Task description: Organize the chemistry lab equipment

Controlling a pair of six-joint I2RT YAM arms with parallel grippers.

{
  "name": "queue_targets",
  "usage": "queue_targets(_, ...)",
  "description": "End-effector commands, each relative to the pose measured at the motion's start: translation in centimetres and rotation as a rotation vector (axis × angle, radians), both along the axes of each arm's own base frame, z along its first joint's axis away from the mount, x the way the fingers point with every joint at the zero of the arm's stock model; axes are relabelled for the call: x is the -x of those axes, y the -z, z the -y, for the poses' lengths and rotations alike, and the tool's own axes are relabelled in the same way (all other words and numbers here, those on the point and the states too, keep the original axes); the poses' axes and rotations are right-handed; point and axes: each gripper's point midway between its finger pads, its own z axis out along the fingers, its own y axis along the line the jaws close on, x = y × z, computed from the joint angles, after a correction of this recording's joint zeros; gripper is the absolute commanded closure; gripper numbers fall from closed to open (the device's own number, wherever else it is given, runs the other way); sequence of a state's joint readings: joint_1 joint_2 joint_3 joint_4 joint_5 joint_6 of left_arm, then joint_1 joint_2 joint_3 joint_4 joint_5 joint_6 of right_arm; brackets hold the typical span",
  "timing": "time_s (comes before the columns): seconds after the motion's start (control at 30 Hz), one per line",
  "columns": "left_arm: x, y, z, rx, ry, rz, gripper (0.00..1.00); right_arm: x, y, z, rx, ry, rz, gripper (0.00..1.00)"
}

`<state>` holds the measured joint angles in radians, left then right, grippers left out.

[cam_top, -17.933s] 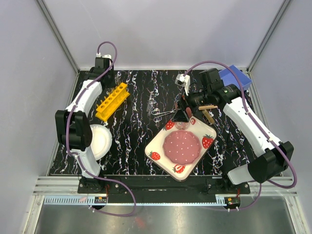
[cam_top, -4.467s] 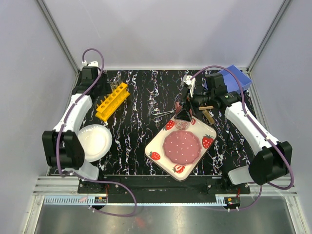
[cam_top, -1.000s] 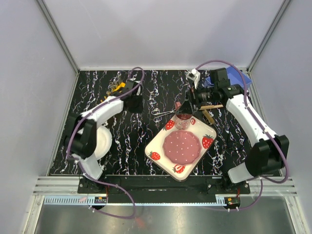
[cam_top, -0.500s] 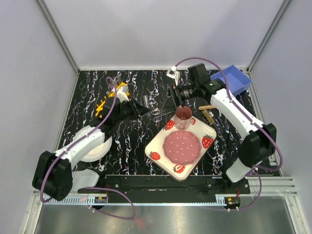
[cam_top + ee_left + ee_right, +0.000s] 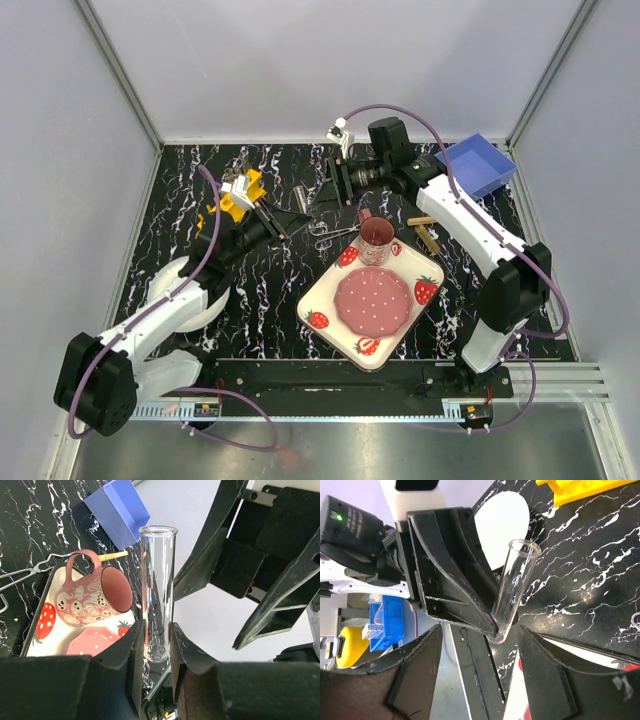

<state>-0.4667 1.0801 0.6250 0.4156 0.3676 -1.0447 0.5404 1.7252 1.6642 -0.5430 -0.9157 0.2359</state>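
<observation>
— Where is the tube?
— Your left gripper (image 5: 156, 632) has 1 clear tube (image 5: 158, 580) clamped by its rounded end, open mouth pointing away. It is held off the table (image 5: 270, 290), left of the pink mug (image 5: 377, 237) and farther back.
— And the right side?
— Your right gripper (image 5: 335, 187) faces it from just behind the mug, jaws spread wide. The tube shows in the gap between them, touching neither.
— The rest?
— The metal scissors (image 5: 325, 232) lie just left of the mug. The yellow rack (image 5: 250, 183) sits well left of the mug, partly hidden by your left arm. The wooden clamp (image 5: 428, 238) and stick (image 5: 424, 220) lie just right of the mug.
</observation>
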Motion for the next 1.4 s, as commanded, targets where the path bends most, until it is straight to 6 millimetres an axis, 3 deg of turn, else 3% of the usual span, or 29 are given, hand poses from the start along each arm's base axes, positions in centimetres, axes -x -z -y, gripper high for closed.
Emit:
queue_targets(0.0,0.7,-3.1,0.0,0.075,-0.001,0.086,0.91,-1.3,-2.7,-1.2,-0.073,0.039,0.007,0.34)
queue_targets(0.47,1.7,-3.9,0.4,0.135,-0.015,0.086,0.91,-1.4,-1.7,-2.1,-0.067,0.059,-0.030,0.45)
queue_targets(0.9,1.7,-4.0,0.6,0.142,-0.043,0.077,0.91,-0.1,-0.1,-2.8,-0.044,0.038,-0.066,0.55)
queue_targets(1.2,1.9,-3.5,0.5,0.135,-0.057,0.067,0.89,0.1,-0.5,-2.8,-0.051,0.035,-0.038,0.82)
queue_targets(1.3,2.3,-3.5,0.5,0.125,-0.041,0.067,0.79,0.1,-0.6,-2.6,-0.051,0.036,-0.020,0.84)
queue_targets(1.37,2.8,-3.3,0.7,0.107,-0.012,0.066,0.64,0.2,-0.8,-2.5,-0.051,0.033,0.001,0.84)
